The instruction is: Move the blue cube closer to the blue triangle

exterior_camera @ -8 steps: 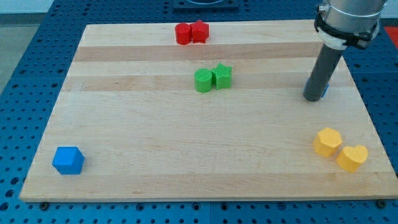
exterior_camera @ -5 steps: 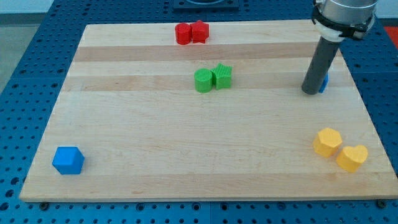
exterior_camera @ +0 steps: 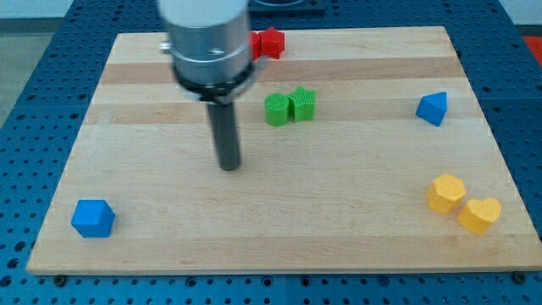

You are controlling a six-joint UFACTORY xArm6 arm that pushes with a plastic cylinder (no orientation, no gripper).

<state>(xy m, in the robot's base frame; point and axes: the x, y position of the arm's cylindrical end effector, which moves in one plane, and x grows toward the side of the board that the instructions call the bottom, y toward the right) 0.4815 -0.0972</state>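
Note:
The blue cube [exterior_camera: 92, 218] sits near the board's bottom left corner. The blue triangle [exterior_camera: 433, 108] sits at the view's right, in the upper half of the board. My tip [exterior_camera: 229, 166] rests on the board left of centre, up and to the right of the blue cube and far to the left of the blue triangle. It touches no block.
Two green blocks [exterior_camera: 290, 107] sit together just right of and above my tip. Two red blocks [exterior_camera: 266, 42] sit at the top edge, the left one partly hidden behind the arm. Two yellow blocks [exterior_camera: 462, 203] sit at the bottom right. The wooden board [exterior_camera: 339, 195] lies on a blue perforated table.
My tip has swept from beside the blue triangle at the right to left of centre, uncovering the triangle. The triangle has shifted slightly up; no other block has moved.

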